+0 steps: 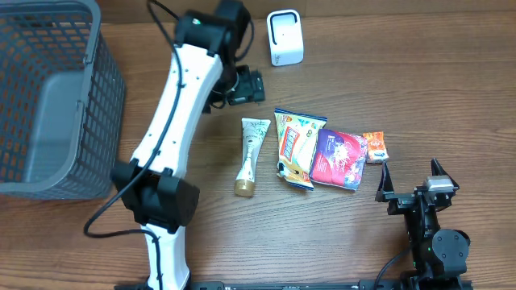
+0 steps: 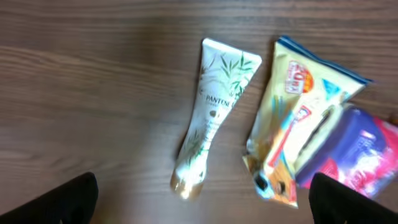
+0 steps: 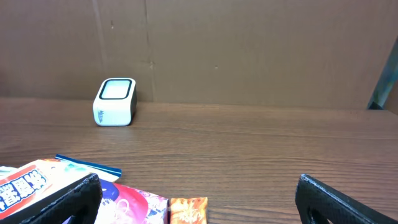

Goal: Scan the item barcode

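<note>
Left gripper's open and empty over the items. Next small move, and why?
Probably lower the left gripper onto the tube. Its jaws stand open with nothing between them, the tube lies right below it, apart from the yellow packet, and the scanner stands further back.

Tube [image 1: 251,153], yellow packet [image 1: 294,145], purple packet [image 1: 339,158] and orange sachet [image 1: 375,147] in a row, white scanner [image 1: 285,37] beyond.

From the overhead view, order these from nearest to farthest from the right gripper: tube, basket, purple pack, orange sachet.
1. Orange sachet, just left of the right gripper.
2. Purple pack, further left.
3. Tube, table centre.
4. Basket, far left edge.
</note>
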`<action>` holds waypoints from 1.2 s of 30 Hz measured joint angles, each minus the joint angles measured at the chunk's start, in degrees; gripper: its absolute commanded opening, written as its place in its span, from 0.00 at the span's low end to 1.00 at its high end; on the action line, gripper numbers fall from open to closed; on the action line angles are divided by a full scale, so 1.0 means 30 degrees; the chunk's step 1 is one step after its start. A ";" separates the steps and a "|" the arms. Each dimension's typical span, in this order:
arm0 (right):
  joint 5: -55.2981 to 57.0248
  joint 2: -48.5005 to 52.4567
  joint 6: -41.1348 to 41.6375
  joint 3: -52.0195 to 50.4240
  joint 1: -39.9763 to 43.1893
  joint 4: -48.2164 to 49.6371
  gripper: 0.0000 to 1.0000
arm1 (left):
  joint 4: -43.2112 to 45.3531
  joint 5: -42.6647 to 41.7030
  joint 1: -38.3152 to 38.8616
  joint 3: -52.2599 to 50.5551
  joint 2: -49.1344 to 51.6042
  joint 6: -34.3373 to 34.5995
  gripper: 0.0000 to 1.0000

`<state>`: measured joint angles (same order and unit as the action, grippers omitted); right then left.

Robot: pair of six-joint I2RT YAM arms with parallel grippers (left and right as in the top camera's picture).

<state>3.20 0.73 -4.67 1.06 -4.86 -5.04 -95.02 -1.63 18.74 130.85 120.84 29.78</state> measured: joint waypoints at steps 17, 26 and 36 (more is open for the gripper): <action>-0.0007 0.0000 -0.0007 0.0000 0.0000 -0.0007 1.00 | -0.0546 0.1333 -0.5034 0.1661 -0.7074 -0.0597 1.00; 0.0007 0.0000 0.0000 0.0000 0.0000 -0.0015 1.00 | -0.0554 0.0452 -1.1621 0.1749 -0.7555 -0.0634 1.00; -0.5224 0.0000 0.0066 0.0000 0.0000 0.1056 1.00 | -0.0554 -0.0095 -1.2160 0.1741 -0.7563 -0.0634 1.00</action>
<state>-12.47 0.73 -4.47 1.06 -4.86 -1.87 -96.68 -1.91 -17.74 136.07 98.15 27.88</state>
